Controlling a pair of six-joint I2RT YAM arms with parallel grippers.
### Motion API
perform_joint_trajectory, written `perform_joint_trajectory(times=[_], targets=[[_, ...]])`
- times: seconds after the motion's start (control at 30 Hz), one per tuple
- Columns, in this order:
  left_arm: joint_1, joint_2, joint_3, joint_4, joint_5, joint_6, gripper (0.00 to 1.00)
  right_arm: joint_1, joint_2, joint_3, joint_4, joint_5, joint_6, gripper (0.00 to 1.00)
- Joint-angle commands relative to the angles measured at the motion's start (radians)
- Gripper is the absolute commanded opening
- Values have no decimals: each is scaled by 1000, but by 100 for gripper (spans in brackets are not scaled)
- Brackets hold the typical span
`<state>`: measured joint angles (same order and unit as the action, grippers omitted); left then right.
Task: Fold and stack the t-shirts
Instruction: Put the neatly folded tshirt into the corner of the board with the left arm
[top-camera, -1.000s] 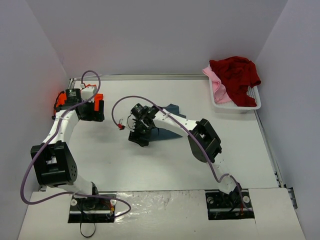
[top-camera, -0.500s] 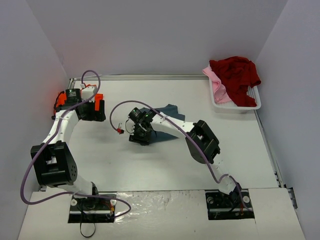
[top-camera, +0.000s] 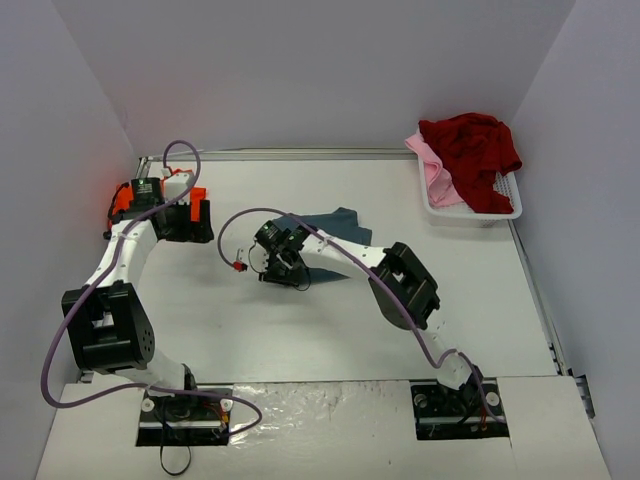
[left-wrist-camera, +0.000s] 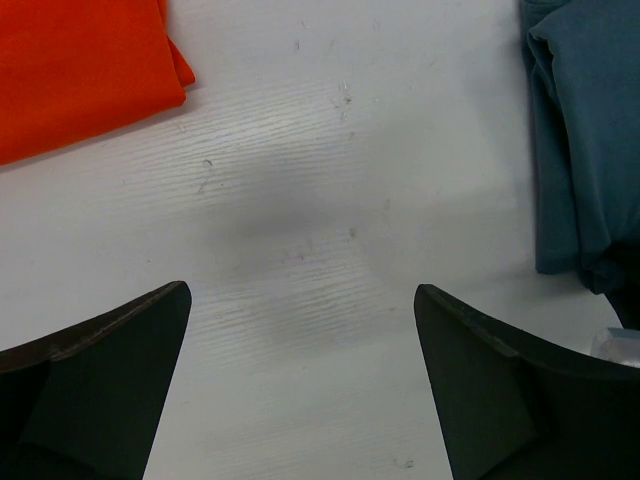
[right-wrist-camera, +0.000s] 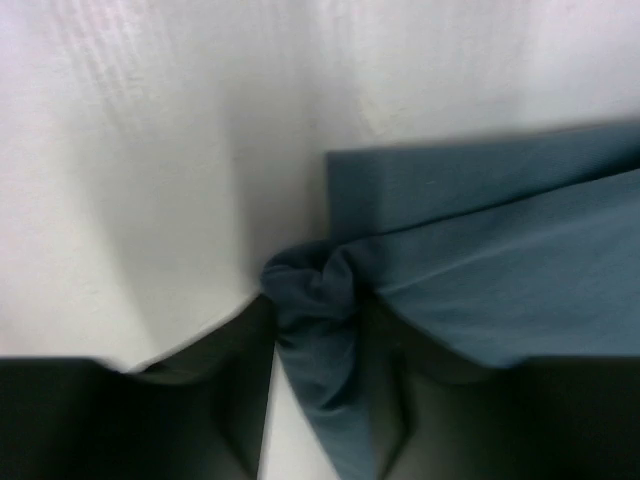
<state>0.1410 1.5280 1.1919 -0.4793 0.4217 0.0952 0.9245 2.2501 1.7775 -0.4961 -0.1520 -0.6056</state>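
Pinching bunched edge of blue-grey t-shirt (right-wrist-camera: 500, 250) in right claw (right-wrist-camera: 325, 325), left claw (left-wrist-camera: 302, 295) wide over table (left-wrist-camera: 300, 150)

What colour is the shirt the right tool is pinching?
The shirt is slate blue-grey, clearest in the right wrist view.

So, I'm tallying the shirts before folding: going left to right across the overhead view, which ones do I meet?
orange t-shirt → blue-grey t-shirt → pink t-shirt → dark red t-shirt
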Motion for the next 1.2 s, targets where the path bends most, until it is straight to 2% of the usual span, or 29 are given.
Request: perform_joint_trajectory(times=[0.0,0.03,0.07,0.17,0.33,0.47,0.67,0.87,1.0,1.17], targets=[[15,1,14,15,49,-29,94,10,3,-52,-3,127,18,21],[16,4,15,11,55,-32,94,11,6,-47,1,135,18,4],[16,17,17,11,63,-44,94,11,11,-37,-1,140,21,0],[16,29,43,-15,86,-74,94,13,2,-26,-2,182,21,0],[17,60,87,-35,202,-146,94,13,-44,-13,-4,204,29,0],[14,141,100,-35,268,-222,94,13,-86,2,-30,181,30,0],[-6,285,147,14,463,-383,94,28,-121,36,-81,163,21,0],[-96,392,189,79,502,-498,94,37,-106,100,-122,163,23,0],[-167,422,204,177,503,-604,94,46,-83,123,-140,163,18,0],[-242,478,227,223,485,-702,94,50,-66,128,-150,163,17,0]])
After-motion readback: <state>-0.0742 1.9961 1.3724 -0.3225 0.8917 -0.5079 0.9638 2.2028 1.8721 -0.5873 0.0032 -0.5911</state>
